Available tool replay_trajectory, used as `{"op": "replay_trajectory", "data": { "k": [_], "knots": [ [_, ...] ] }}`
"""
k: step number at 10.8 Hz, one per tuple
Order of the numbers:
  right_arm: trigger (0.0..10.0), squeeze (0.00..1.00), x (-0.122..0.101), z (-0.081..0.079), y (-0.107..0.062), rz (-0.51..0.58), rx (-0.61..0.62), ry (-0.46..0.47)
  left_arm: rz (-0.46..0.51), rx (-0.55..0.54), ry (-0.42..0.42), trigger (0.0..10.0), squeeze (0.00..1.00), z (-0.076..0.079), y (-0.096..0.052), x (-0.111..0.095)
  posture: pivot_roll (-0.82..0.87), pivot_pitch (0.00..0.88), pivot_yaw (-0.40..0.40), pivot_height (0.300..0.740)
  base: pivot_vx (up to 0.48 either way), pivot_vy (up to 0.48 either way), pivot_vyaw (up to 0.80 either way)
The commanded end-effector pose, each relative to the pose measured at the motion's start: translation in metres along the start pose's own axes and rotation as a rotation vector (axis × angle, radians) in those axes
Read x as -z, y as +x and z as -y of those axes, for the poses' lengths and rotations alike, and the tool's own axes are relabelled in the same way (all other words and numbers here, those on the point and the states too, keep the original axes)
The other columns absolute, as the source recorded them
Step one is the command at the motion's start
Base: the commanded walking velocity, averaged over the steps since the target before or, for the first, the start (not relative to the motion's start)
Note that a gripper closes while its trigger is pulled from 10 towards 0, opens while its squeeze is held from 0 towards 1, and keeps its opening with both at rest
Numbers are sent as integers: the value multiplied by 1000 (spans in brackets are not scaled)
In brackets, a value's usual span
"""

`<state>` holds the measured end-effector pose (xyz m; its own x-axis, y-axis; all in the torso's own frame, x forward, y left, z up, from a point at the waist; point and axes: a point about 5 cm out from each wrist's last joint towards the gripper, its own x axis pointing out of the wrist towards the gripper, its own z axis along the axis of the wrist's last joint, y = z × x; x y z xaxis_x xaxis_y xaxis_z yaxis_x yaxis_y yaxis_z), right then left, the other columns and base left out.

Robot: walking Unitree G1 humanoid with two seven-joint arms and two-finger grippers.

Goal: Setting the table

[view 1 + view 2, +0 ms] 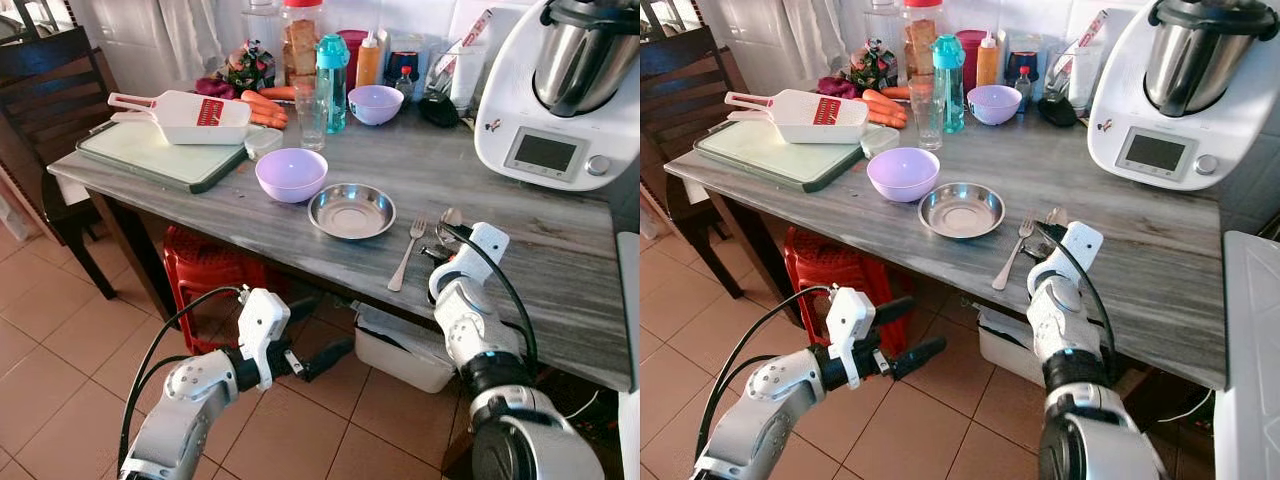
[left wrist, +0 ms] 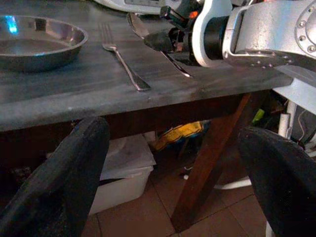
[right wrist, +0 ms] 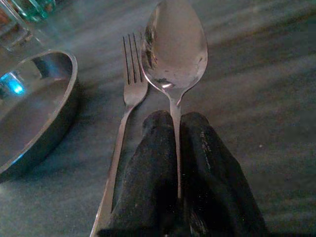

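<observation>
two arms in frame, one working. largest first: grey table (image 1: 560, 300), wood-grain top, crowded along the back with a food processor (image 1: 560, 90), cutting board (image 1: 150, 152) carrying a grater (image 1: 195, 115), two lilac bowls, bottles, carrots.

steel plate (image 1: 351, 210) sits toward the front edge, near lilac bowl (image 1: 291, 173) just behind and to its left. fork (image 1: 407, 254) lies just right of the plate, tines away from the robot.

right gripper (image 3: 176, 163) is clamped on the handle of the spoon (image 3: 174, 49), bowl of spoon pointing away, close beside the fork and roughly parallel. whether the spoon touches the table: cannot tell.

left gripper (image 1: 325, 358) hangs below table height over the tiled floor, fingers spread, holding nothing.

risks, as judged:
- grip is high on a thin handle, close to the spoon's bowl; spoon may pivot or slip on letting go, landing askew.
- spoon bowl is very near fork tines; a sideways drift would knock the fork out of line or toward the plate.
- opening fingers could drag the handle.
</observation>
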<state>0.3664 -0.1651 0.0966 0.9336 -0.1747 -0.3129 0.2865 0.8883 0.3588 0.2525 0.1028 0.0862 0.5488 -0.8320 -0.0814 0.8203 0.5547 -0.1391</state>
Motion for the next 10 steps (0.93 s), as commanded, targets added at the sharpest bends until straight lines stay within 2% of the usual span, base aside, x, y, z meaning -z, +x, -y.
{"op": "replay_trajectory", "data": {
  "k": [1, 10],
  "knots": [
    [10000, 0, -7, -4, 2, 19, -13, 11, -4, -3, 18, 10000, 0, 0, -2, -3, 108, 0, 4, 740, 0, 0, 0],
    [10000, 0, -4, -3, 4, -1, -12, 29, -14, -2, 21, 10000, 0, 0, -4, 0, 111, 0, 6, 740, 0, 0, 0]
  ]
}}
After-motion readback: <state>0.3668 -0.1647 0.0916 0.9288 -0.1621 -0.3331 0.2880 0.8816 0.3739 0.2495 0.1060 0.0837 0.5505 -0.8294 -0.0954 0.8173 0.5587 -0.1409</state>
